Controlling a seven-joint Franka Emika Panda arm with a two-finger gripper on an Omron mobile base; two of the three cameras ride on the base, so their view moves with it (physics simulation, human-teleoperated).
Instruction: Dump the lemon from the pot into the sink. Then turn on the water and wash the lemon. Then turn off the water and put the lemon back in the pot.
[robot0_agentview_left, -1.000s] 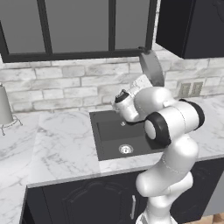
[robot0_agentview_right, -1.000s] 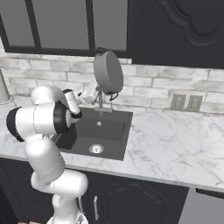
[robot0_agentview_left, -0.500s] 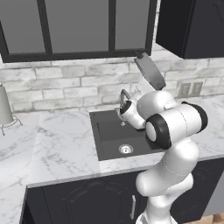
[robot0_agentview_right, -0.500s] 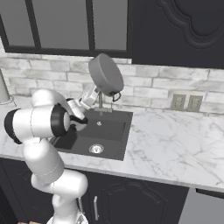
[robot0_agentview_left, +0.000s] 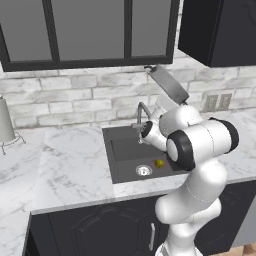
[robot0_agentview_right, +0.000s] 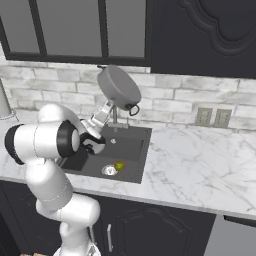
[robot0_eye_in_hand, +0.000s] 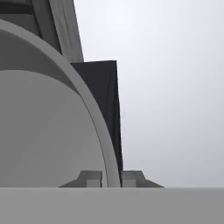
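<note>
A grey pot (robot0_agentview_left: 168, 84) hangs tipped on its side above the sink (robot0_agentview_left: 123, 150), its mouth turned away in the right base view (robot0_agentview_right: 119, 87). My gripper (robot0_agentview_left: 165, 99) is shut on the pot's rim; in the hand view the rim (robot0_eye_in_hand: 94, 127) runs between my two fingertips (robot0_eye_in_hand: 89, 178). The lemon (robot0_agentview_left: 159, 163) lies on the sink floor just right of the silver drain (robot0_agentview_left: 143, 170), and it also shows beside the drain in the right base view (robot0_agentview_right: 119, 165). Behind the basin stands the slim faucet (robot0_agentview_left: 141, 111), with no water running from it.
White marble counter (robot0_agentview_left: 70, 165) surrounds the sink (robot0_agentview_right: 131, 145), with a broad stretch to its right (robot0_agentview_right: 200, 165). A grey upright object on a wire stand (robot0_agentview_left: 5, 122) sits at the far left. Wall outlets (robot0_agentview_right: 212, 117) and dark cabinets (robot0_agentview_left: 90, 30) are above.
The pot has tipped further over and shifted a little lower. The lemon now lies in the sink beside the drain; it did not show there before.
</note>
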